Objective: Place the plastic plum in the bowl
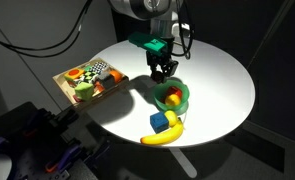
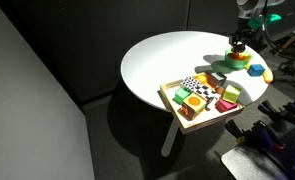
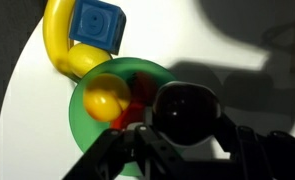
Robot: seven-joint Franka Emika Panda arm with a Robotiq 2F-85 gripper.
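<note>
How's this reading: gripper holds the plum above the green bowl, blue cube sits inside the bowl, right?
Not quite. The wrist view shows the blue cube outside the bowl, on the table beside the banana. The gripper does hold the plum above the bowl.

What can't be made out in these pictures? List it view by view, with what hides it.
1. Wrist view: the plastic plum, clamped in the gripper, covers the right side of the bowl; the red item beside the yellow fruit is unidentifiable.
2. Exterior view: the plum is too small and dark to tell from the gripper.
3. Exterior view: the bowl is tiny, its contents readable only as patches of red and yellow.
</note>
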